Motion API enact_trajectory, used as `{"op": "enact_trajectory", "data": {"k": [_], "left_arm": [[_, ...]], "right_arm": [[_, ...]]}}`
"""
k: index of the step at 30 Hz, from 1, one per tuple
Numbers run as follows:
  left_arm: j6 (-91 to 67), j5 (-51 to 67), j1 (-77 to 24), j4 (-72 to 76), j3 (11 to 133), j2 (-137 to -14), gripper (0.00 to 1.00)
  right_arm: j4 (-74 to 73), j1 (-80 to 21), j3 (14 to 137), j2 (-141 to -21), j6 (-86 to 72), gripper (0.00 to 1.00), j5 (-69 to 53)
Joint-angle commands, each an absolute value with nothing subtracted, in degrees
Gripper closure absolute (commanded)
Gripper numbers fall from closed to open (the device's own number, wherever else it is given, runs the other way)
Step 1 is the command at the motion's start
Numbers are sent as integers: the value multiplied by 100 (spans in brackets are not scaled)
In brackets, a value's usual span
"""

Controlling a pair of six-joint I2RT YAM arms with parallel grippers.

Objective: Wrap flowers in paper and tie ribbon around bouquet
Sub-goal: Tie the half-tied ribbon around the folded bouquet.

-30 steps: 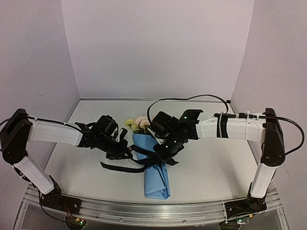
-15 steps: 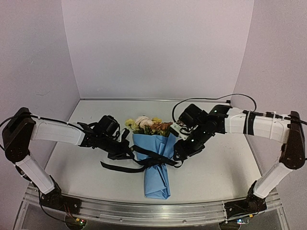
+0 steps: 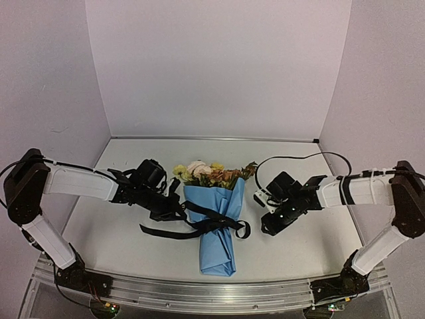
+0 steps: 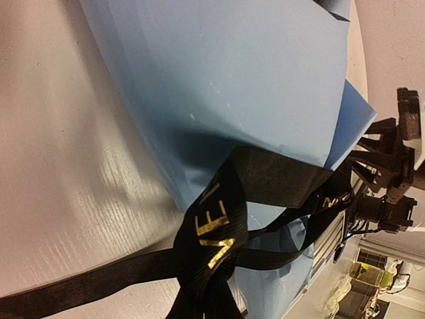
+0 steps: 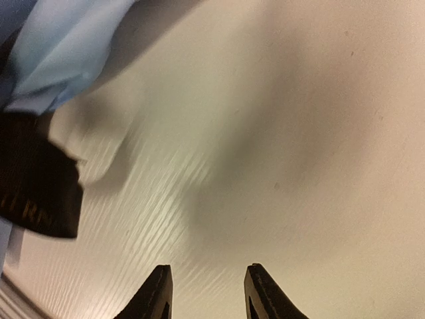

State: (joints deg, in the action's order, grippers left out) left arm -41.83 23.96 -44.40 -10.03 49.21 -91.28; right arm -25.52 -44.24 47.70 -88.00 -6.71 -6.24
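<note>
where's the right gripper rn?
Top view: the right gripper sits right of the bouquet, not touching it, with the ribbon end just to its left. Its wrist view shows jaws apart over bare table.

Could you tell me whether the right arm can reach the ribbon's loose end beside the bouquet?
Probably yes: the right gripper stands open, and only bare table separates it from the ribbon end.
</note>
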Motion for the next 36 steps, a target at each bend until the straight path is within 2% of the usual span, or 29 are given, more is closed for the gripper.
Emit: {"op": "enact_trajectory", "data": {"k": [1, 7, 19, 23, 36], "left_arm": [[-4046, 2451, -4421, -917, 5256, -9189, 100], [-4035, 2438, -4421, -971, 5289, -9148, 100], [-3973, 2408, -4419, -1089, 5332, -9123, 100], [-3975, 2408, -4418, -1086, 5306, -9122, 100], [-3978, 2403, -4417, -1068, 5264, -9061, 100]], "right_arm": [[-1135, -4308, 4879, -9470, -570, 63, -147], [-885, -4280, 5394, -10116, -640, 62, -605], [-746, -4492, 4592, -9043, -697, 62, -1389], [-829, -4593, 4741, -9115, -650, 59, -1441], [-1084, -4750, 5020, -9164, -546, 58, -1681]]}}
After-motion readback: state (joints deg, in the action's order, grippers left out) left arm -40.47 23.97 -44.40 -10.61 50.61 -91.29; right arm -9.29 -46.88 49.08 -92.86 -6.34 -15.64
